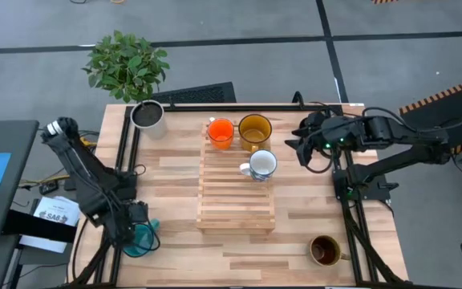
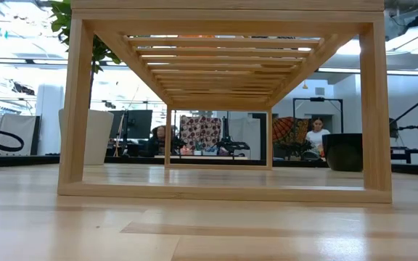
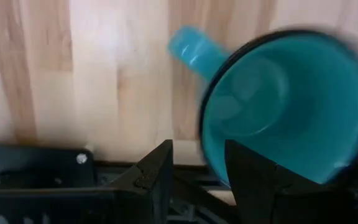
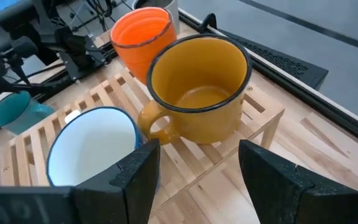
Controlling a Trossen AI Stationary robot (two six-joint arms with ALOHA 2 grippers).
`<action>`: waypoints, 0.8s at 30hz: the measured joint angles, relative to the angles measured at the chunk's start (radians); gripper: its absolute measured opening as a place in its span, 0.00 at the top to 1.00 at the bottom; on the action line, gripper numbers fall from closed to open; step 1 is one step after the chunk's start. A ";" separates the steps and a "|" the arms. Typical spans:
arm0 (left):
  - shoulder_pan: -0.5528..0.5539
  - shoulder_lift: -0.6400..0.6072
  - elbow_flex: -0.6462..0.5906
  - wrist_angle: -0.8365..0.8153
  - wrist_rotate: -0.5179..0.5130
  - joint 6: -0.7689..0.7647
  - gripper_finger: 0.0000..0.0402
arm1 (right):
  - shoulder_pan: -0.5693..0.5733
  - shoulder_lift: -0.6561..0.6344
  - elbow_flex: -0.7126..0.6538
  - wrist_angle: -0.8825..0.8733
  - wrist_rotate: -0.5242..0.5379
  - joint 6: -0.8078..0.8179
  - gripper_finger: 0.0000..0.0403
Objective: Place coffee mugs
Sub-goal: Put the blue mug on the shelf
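A wooden rack with slats sits in the middle of the table. Three mugs stand on its far end: the orange mug, the yellow mug and, just in front of them, the white mug.

The brown mug stands alone near the front right corner of the table.

The teal mug is at the front left corner, partly hidden under the left gripper. Its fingers are open a little and sit at the mug's rim. It is hard to tell if they squeeze it.

The right gripper hangs just right of the rack, beside the yellow mug. Its fingers are wide apart and hold nothing.

A grey pot stands at the back left, with a plant in it.

No black mug can be seen from above. In the low view a dark pot shape shows far back, but it is too dim to name.
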 joint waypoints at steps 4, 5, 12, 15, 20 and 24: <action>-0.011 0.001 -0.051 0.075 0.019 -0.035 0.68 | -0.002 0.000 0.000 -0.039 0.000 0.000 0.39; -0.012 0.001 -0.063 0.094 0.027 -0.035 0.68 | -0.002 0.000 0.000 -0.052 0.000 0.000 0.39; -0.012 0.001 -0.144 0.178 0.044 -0.045 0.68 | -0.002 0.000 0.000 -0.075 0.000 0.004 0.39; -0.012 0.001 -0.171 0.194 0.059 -0.069 0.68 | -0.002 0.000 0.000 -0.075 0.000 0.004 0.39; 0.002 0.001 -0.172 0.214 0.078 -0.069 0.83 | -0.002 0.000 0.000 -0.075 -0.001 0.004 0.39; 0.040 -0.009 -0.139 0.215 0.078 -0.033 0.97 | -0.002 0.000 0.000 -0.075 0.000 0.004 0.39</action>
